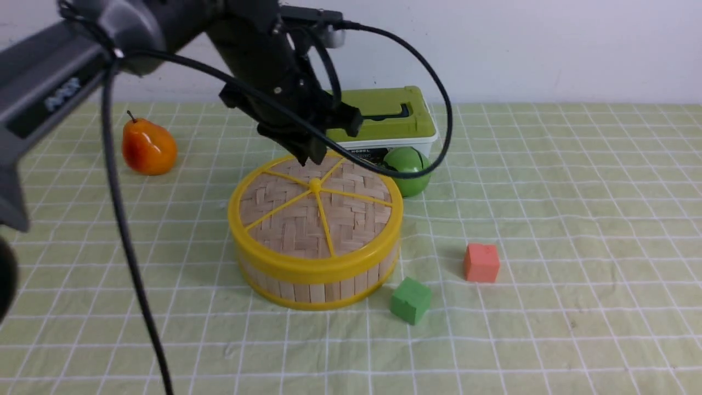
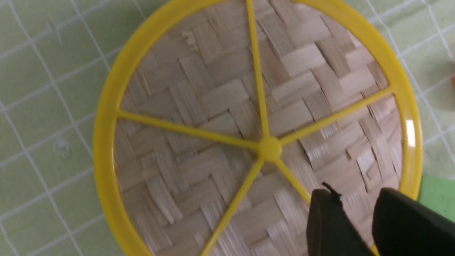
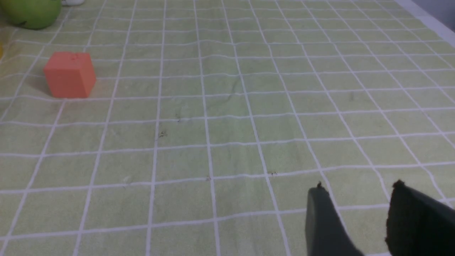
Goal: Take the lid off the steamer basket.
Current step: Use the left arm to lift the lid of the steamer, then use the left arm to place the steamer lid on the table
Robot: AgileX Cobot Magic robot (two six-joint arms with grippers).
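Observation:
The steamer basket (image 1: 312, 288), pale slats with yellow rims, stands mid-table with the lid (image 1: 307, 219) seated on it. The lid is woven bamboo with a yellow rim, spokes and centre knob (image 1: 315, 185). My left gripper (image 1: 310, 156) hangs over the lid's far edge. In the left wrist view the lid (image 2: 213, 99) fills the frame and the left gripper (image 2: 352, 193) is open and empty. It hovers over the weave between the knob (image 2: 269, 149) and the rim. My right gripper (image 3: 357, 186) is open and empty over bare cloth. It is out of the front view.
A white box with a green lid (image 1: 384, 115) and a green apple (image 1: 408, 170) sit just behind the basket. An orange pear (image 1: 148, 147) lies far left. A red cube (image 1: 481, 262) and a green cube (image 1: 410, 299) lie right of the basket. The left arm's cable (image 1: 126, 230) hangs down.

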